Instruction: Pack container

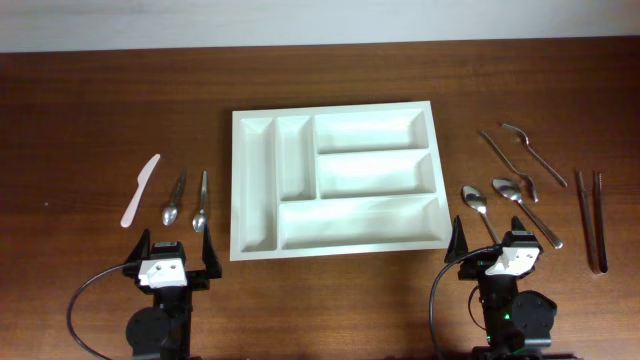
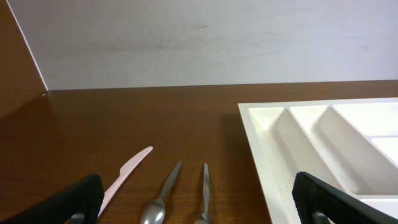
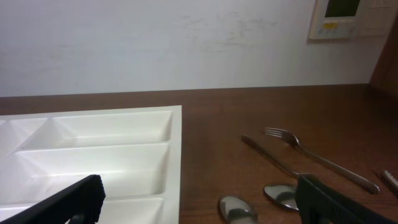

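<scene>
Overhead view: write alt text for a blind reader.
An empty white container lies centred, a plastic knife and two spoons left of it, metal cutlery right. Left gripper and right gripper are open at the near edge.

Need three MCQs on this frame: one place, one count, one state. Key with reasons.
1. The pale plastic knife lies:
A) left of the tray
B) in the tray
C) right of the tray

2. The tray's compartments number:
A) three
B) five
C) seven

3. The tray is:
A) empty
B) half filled
C) full

Key:
1 A, the overhead view shows it off the tray's left edge.
2 B, two narrow and three wide.
3 A, every compartment shows a bare white floor.
</scene>
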Motion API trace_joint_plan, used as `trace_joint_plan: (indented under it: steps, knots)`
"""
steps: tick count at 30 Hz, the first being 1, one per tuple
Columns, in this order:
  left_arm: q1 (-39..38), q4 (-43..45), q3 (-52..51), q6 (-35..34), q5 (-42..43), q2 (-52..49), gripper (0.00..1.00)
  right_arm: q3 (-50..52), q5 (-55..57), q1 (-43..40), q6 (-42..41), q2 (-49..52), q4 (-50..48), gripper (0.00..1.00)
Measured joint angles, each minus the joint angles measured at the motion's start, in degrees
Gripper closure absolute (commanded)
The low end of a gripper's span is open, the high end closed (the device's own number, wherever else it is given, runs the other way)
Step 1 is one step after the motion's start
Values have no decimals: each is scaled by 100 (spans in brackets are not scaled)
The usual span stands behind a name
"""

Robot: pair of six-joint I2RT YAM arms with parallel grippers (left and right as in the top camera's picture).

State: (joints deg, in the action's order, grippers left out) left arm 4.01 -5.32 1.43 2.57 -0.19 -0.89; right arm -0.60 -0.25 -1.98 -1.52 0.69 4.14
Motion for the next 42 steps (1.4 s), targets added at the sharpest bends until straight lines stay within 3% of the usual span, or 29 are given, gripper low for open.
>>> trace_joint_plan:
  steps: [42]
  knots:
    - [0, 295, -7, 0, 81, -2, 1, 0, 0, 0, 0, 0, 0, 1]
